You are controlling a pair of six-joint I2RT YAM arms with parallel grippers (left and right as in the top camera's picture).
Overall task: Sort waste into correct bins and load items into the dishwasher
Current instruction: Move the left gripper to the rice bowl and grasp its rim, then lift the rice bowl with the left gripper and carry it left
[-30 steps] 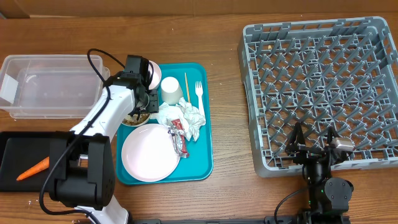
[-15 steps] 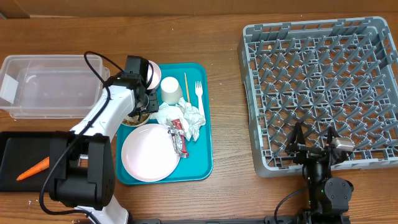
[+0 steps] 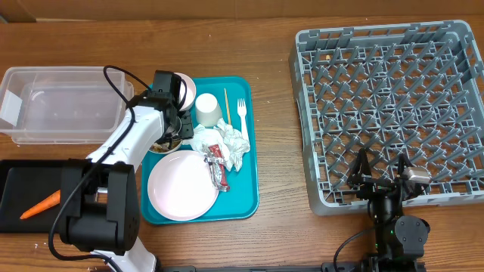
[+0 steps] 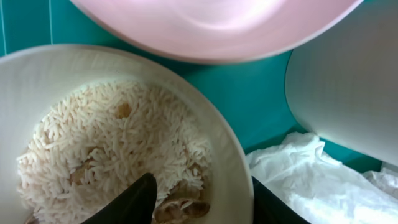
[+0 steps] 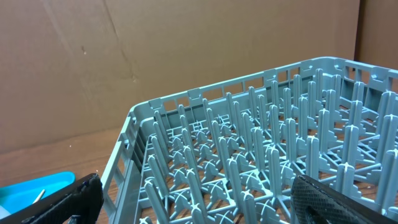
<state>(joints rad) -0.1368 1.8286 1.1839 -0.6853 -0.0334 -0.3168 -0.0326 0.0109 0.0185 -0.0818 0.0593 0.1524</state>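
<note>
The grey dish rack (image 3: 389, 113) stands empty at the right, and my right gripper (image 5: 193, 202) idles at its near edge with fingers spread wide. The teal serving tray (image 3: 249, 198) carries the tableware and most of the waste. The clear tub (image 3: 60, 106) lies to its left, and the black tray (image 3: 11, 185) nearer me holds the carrot piece (image 3: 39, 204). On the teal tray, the pink plate (image 3: 178, 187) sits just beside the white bowl (image 4: 37, 87) of rice scraps (image 4: 118, 143). My left gripper (image 4: 202, 202) is released, straddling the bowl's rim with one finger inside and one outside. I judge the step in hand to be grasping this bowl to empty it into a bin. The next move calls for closing on the rim, then a level lift clear of the napkins (image 4: 311, 180).
</note>
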